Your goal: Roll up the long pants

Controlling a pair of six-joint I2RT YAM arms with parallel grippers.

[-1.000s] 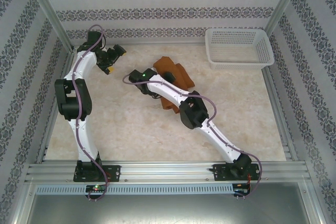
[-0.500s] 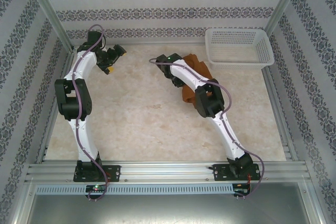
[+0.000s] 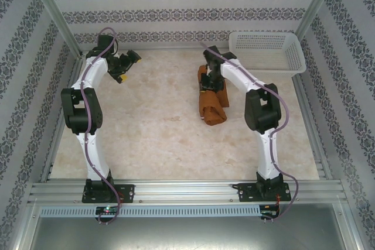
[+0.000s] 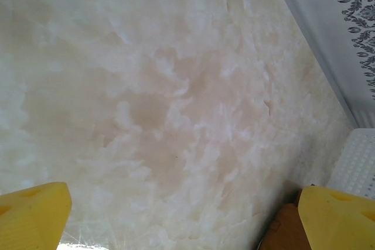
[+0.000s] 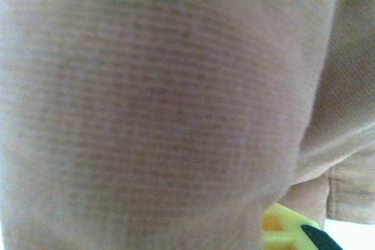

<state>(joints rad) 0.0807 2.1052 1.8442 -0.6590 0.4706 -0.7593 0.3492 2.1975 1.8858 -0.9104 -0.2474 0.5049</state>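
Pants: the long pants (image 3: pixel 214 106) lie on the table (image 3: pixel 146 139) as a narrow rust-brown bundle, folded or part-rolled; how tight it is cannot be told from above. The long axis runs near to far. The right pincer (image 3: pixel 210 82) sits about the middle of the bundle, so the cloth runs both beyond it and back toward the arm bases, with the near end free on the table. The close view from that wrist is ribbed brown weave pressed up against the lens, with one yellow fingertip (image 5: pixel 280 230) under a fold. I judge the pincer narrow and closed on the cloth, though the second finger is hidden. The left pincer (image 3: pixel 128 67) is spread wide with nothing in it, and hangs well off to the left of the bundle's far end. Its wrist view shows bare table, with a corner of brown cloth past one yellow finger. The right arm is the nearer by far, as it is touching the cloth. The white mesh basket (image 3: pixel 269 69) stands apart, just right of the right pincer and a little beyond it. The coming move turns on this: any rolling must run along that near-far axis. No brand, label or legible writing shows anywhere. The walls carry only a printed ornamental band.
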